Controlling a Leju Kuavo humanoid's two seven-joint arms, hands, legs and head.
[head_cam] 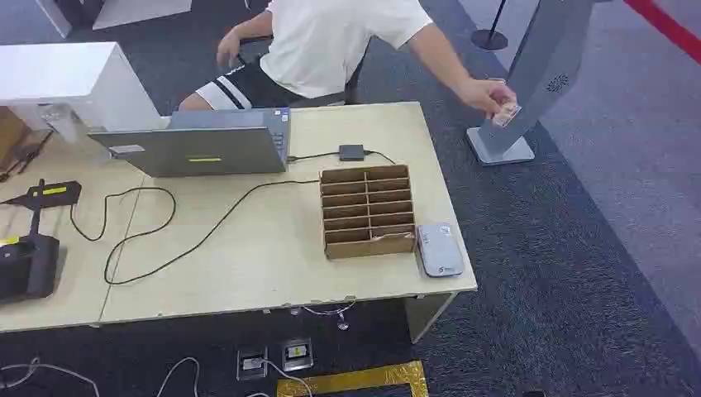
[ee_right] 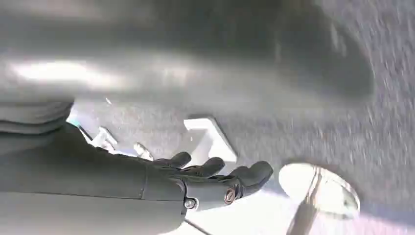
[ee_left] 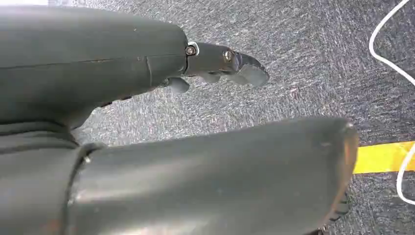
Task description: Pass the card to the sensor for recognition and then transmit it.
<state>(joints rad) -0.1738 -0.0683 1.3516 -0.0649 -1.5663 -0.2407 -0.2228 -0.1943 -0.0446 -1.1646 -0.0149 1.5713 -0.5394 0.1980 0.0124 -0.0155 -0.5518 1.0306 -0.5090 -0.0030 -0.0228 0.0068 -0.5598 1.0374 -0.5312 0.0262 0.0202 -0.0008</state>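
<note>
On the far left of the wooden table (head_cam: 248, 273) sits a black device (head_cam: 25, 265) with a black stand (head_cam: 45, 194) behind it, and a black cable (head_cam: 149, 240) loops across the tabletop toward a small black box (head_cam: 351, 152). A grey laptop (head_cam: 198, 142) stands at the table's far edge, and a person (head_cam: 331, 41) in a white shirt sits behind it. Right of the middle lies a cardboard organizer (head_cam: 368, 212) divided into rows of slots, and just beside it on the right, near the table corner, lies the grey sensor (head_cam: 439, 249). Further right, off the table, the person's hand (head_cam: 494, 99) reaches out and holds the card (head_cam: 506, 116) in front of a grey standing panel (head_cam: 546, 74) whose base rests on the carpet. The left hand (ee_left: 220, 66) hangs over grey carpet near a strip of yellow tape (ee_left: 384, 156), its fingers loosely extended and holding nothing. The right hand (ee_right: 215, 178) also hangs above the floor, fingers slightly curled, apart and empty.
</note>
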